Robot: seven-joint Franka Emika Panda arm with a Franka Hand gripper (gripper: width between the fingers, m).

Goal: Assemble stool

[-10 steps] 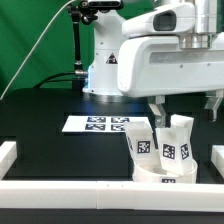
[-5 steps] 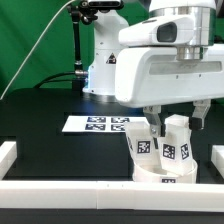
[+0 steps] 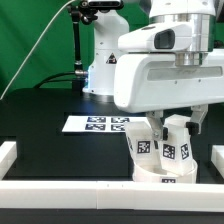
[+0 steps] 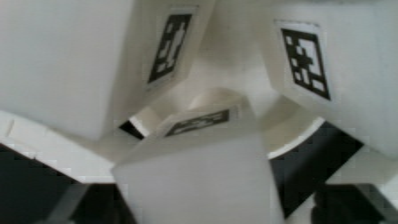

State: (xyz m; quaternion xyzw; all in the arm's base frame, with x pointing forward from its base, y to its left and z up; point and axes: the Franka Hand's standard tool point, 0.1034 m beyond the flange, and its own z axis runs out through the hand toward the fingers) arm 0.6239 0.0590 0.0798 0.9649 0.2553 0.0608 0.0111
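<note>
The stool stands upside down at the exterior view's right. Its low round seat [image 3: 163,172] lies on the black table with three tagged white legs pointing up: one left [image 3: 143,146], one front [image 3: 169,152], one back right [image 3: 181,130]. My gripper [image 3: 178,124] hangs over the front leg, with a finger on each side of its top. The jaws look open with gaps beside the leg. In the wrist view that leg [image 4: 196,170] fills the middle between the dark fingers, my gripper [image 4: 217,205] astride it. The two other legs [image 4: 107,60] [image 4: 320,60] rise beyond.
The marker board [image 3: 98,124] lies flat behind the stool. White border rails run along the front [image 3: 60,188], the left [image 3: 8,152] and the right [image 3: 217,158]. The arm's base [image 3: 100,70] stands at the back.
The arm has come down and shifted toward the exterior view's left. The fingers now sit lower around the top of the front leg. The stool has not moved.
</note>
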